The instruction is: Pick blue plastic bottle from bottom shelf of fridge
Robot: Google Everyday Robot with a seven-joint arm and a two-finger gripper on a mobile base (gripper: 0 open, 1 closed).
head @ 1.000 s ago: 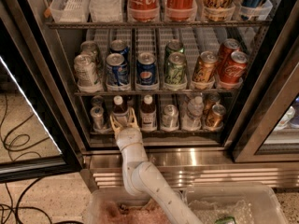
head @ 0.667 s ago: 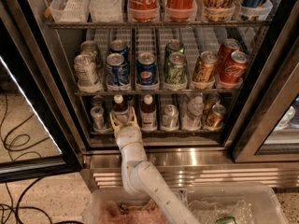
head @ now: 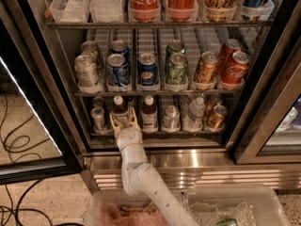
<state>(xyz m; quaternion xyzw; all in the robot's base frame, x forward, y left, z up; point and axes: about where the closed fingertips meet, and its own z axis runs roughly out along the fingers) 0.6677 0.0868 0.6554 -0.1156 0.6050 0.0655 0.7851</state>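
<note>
The blue plastic bottle point(head: 119, 108) stands upright on the bottom shelf point(head: 160, 133) of the fridge point(head: 56, 79), with an alike brown bottle point(head: 149, 113) just beside it. The hand point(head: 123, 117) is directly before the blue bottle, fingers spread wide to either side of its lower body, probably to close without knocking that neighbour.

The end effector point(head: 124, 121) reaches in low, left of centre. Just right of it stands a brown bottle with a white cap point(head: 149, 113), and just left a silver can point(head: 99, 119). Farther right are a clear water bottle point(head: 195, 113) and a gold can point(head: 216, 117). Directly above are Pepsi cans point(head: 118, 69), with Coca-Cola cans point(head: 233, 67) up-right. Below lies a clear plastic bin point(head: 244, 206).
</note>
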